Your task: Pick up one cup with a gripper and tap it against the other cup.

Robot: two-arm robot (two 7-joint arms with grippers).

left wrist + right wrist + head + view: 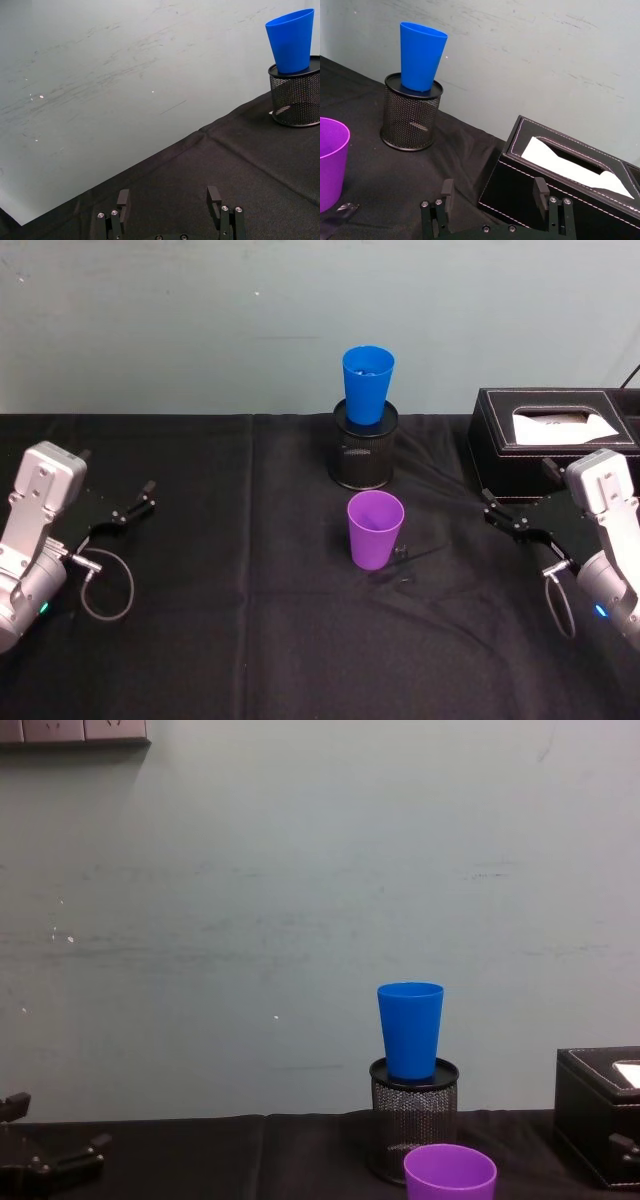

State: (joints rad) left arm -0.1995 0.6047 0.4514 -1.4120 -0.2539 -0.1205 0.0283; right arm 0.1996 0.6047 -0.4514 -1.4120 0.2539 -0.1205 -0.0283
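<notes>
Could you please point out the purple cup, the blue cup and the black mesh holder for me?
purple cup (375,543), head view, on its front wall.
blue cup (367,398), head view, on its outer wall.
black mesh holder (362,462), head view, on its mesh side.

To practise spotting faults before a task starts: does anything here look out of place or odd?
The blue cup is perched upright on the black mesh holder instead of the table, unlike the purple cup. Left gripper and right gripper sit open, idle.

Bare lab-style test bench: black cloth-covered table (250,640), scuffed pale wall (150,320), leather tissue box (500,455).
</notes>
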